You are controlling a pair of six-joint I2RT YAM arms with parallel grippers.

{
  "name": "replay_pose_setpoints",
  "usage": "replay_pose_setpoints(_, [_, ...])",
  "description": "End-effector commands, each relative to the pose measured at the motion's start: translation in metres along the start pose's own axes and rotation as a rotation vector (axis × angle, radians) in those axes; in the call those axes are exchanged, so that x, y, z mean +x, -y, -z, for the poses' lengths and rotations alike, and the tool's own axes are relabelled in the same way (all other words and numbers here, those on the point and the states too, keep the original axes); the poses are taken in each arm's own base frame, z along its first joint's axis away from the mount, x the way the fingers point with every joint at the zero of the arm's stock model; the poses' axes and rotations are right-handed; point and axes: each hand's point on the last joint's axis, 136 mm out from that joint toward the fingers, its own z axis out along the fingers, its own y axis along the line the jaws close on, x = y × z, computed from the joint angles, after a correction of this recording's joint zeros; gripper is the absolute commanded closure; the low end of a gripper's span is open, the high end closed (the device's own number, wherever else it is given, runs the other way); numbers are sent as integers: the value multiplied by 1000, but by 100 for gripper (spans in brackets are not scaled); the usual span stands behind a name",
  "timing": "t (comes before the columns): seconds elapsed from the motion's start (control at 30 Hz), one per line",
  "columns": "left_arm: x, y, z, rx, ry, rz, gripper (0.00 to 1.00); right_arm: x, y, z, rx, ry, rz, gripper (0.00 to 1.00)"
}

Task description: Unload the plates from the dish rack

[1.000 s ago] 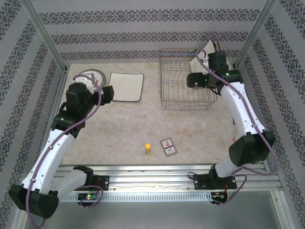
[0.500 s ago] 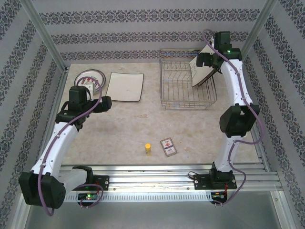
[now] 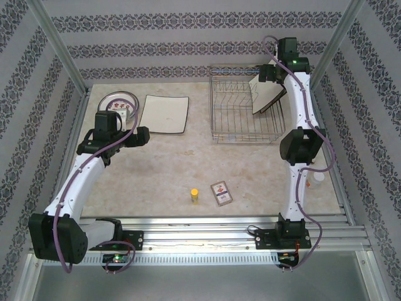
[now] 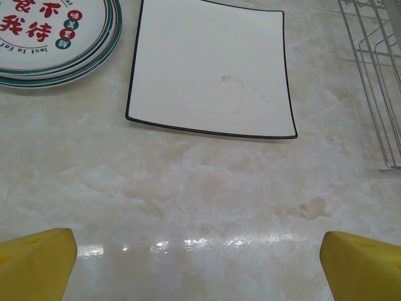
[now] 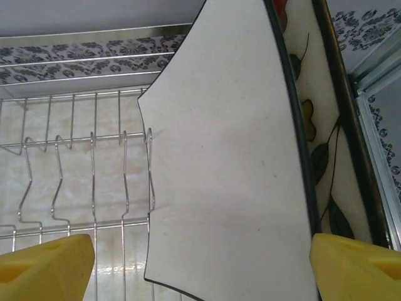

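The chrome wire dish rack (image 3: 238, 119) stands at the back right of the table. Two square cream plates lean in its right end: a plain back face (image 5: 232, 157) and, behind it, a dark-edged plate with flowers (image 5: 316, 135). My right gripper (image 3: 266, 74) hovers over them, open; its yellow fingertips (image 5: 44, 266) straddle the front plate's edge without touching it. On the left lie stacked round plates (image 4: 50, 31) with red marks and a square plate (image 4: 210, 69), flat on the table. My left gripper (image 3: 141, 136) is open and empty over bare table just in front of them.
A small yellow cylinder (image 3: 194, 195) and a picture card (image 3: 221, 192) lie near the front centre. A small white object (image 3: 317, 177) sits by the right edge. Metal frame posts and patterned walls close in the back and sides.
The right arm has moved over the rack to its far right end, above the leaning square plates, and its fingers have narrowed a little. The left gripper has come down in front of the unloaded plates.
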Motion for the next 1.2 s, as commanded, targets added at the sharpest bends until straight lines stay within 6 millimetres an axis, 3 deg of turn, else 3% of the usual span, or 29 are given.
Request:
replay_pose_setpoints(0.0, [-10,-1,6,0,14,-23,0,3,9,-8,21,-16,5,12])
replay_pose_setpoints(0.23, [-15,1,9,0,27,-32,0,2,8,-14,19,-11,-3,13])
replay_pose_setpoints(0.53, [-17,1,7,8,41,-26,0,-30,16,25,55,111,1,11])
replay_pose_setpoints(0.67, [-16,2,4,17,45,-21,0,-34,19,38,62,130,8,10])
replay_pose_setpoints(1.17, [-14,0,6,5,46,-30,0,-5,14,-13,25,24,-8,16])
